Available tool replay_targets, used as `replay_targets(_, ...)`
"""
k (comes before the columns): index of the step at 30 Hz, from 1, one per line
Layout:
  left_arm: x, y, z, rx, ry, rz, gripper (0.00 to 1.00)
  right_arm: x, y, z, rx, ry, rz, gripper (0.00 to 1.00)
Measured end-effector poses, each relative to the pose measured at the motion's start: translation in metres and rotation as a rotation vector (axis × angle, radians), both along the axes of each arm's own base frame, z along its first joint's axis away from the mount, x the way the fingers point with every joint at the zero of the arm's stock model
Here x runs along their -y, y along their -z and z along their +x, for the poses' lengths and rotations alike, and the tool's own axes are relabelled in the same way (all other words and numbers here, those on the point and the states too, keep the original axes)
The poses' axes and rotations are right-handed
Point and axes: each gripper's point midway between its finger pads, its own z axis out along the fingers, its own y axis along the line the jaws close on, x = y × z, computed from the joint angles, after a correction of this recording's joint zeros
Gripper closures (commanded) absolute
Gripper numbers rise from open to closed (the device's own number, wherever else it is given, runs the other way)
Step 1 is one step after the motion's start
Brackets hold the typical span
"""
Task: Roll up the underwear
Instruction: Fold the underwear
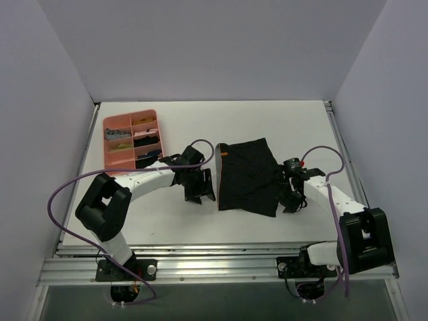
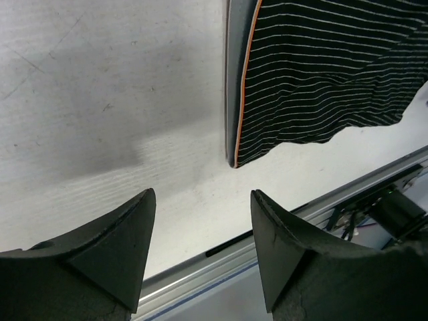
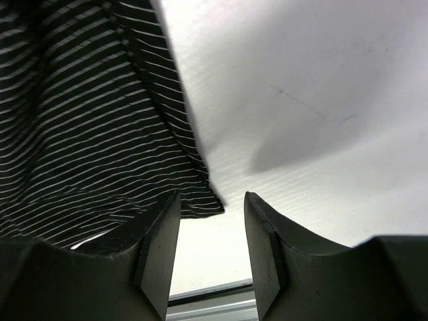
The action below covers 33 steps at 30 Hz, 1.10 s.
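Top external: underwear (image 1: 247, 177) lies flat, banded edge facing left.

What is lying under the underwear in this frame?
Only the white table shows around the underwear, which lies spread on it. Anything beneath the fabric is covered; no bulge is visible from above.

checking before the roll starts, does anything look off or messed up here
Nothing looks spilled or damaged. The underwear lies spread flat on the table; only its right side is slightly rumpled beside the right gripper.
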Motion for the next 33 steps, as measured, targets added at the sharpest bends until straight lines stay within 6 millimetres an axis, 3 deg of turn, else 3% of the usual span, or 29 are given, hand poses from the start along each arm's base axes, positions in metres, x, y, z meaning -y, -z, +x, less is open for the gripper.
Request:
replay_targets(6,0.018,0.001,-0.002,-0.002,-0.034,-0.021,0.33,0.001,0.013,-0.013,-0.013,0.021,0.006,0.63)
replay_targets(10,0.032,0.011,-0.017,-0.013,0.0,-0.008,0.33,-0.002,0.022,-0.021,-0.027,0.022,0.028,0.63)
replay_targets(16,0.026,0.028,-0.032,-0.049,-0.014,0.017,0.33,-0.015,0.021,-0.019,0.008,-0.001,0.059,0.63)
replay_targets(23,0.032,0.028,-0.031,-0.048,-0.029,-0.002,0.34,-0.034,0.021,-0.027,0.021,-0.054,0.071,0.63)
replay_targets(33,0.048,0.03,-0.031,-0.046,-0.028,-0.009,0.41,-0.03,0.022,-0.026,0.029,-0.036,0.045,0.68)
